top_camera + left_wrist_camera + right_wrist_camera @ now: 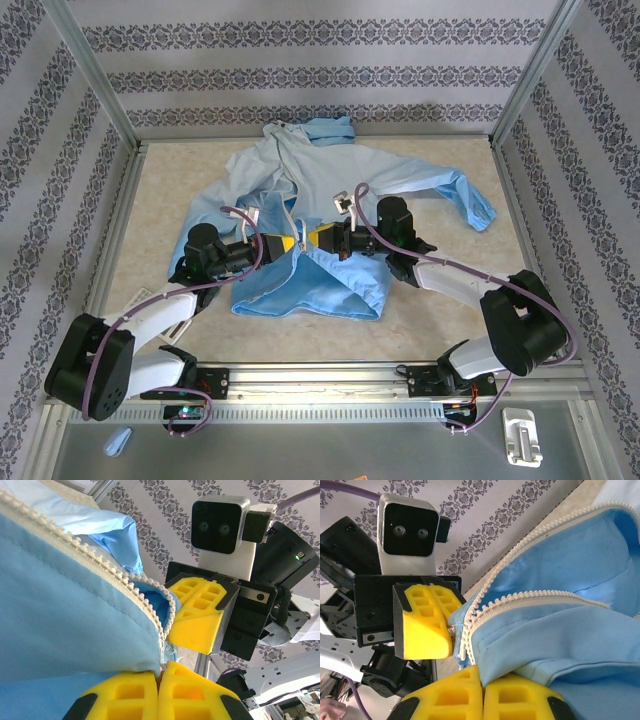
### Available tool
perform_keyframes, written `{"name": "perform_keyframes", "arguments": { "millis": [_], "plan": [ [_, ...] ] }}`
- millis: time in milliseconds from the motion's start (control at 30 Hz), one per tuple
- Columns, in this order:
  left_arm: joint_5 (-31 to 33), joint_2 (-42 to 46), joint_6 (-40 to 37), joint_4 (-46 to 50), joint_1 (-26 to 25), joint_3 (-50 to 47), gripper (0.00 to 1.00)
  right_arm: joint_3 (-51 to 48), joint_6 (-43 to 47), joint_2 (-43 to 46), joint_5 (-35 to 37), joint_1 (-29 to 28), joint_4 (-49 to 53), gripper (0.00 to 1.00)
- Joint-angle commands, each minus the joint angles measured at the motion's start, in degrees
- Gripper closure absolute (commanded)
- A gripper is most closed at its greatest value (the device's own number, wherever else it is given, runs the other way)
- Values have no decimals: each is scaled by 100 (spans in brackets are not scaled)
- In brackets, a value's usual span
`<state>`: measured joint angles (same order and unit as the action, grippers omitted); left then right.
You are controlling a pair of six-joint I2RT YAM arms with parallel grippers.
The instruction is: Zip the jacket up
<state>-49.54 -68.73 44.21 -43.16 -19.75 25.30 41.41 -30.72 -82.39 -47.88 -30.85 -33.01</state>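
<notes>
At the near left corner, on the metal ledge (300, 440) in front of the tabletop (165, 180), lies one small blue scrap (118, 441). One white plastic piece (522, 437) sits at the near right corner. Neither belongs to the job. Past the two arm bases, the left gripper (283, 243) and right gripper (322, 238) meet tip to tip over the middle of the tabletop. In the left wrist view the left gripper (161, 672) has its yellow fingers pressed together on the jacket (65, 620) edge just below the zipper (75, 542). In the right wrist view the right gripper (481, 677) is likewise clamped on a fold of jacket (560, 640) beneath the zipper (535, 597). We count one jacket (310, 285), spread across the centre with its hem toward the near edge, one hood (315, 130) at the far edge, and one sleeve (460, 195) reaching toward the right edge. We cannot trace the second sleeve past the left arm. We count two rows of zipper teeth, which look unjoined along the length seen. We judge the cloth thin, light and limp: it will sag, bunch and slide on the tabletop, so it gives no support of its own. We would hold it at the stitched zipper tape close to the teeth, near the hem, and keep that edge taut. The tape is the stiffest part and the least likely to slip from the pads.
</notes>
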Motion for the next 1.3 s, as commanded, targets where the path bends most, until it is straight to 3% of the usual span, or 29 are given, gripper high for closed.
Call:
{"name": "perform_keyframes", "arguments": {
  "millis": [0,1267],
  "plan": [
    [-196,-81,68,-673,87,-112,100,216,-56,-49,-244,27,-475,100],
    [-268,-141,498,-1126,151,-345,100,254,-145,-177,-284,18,-671,100]
  ]
}}
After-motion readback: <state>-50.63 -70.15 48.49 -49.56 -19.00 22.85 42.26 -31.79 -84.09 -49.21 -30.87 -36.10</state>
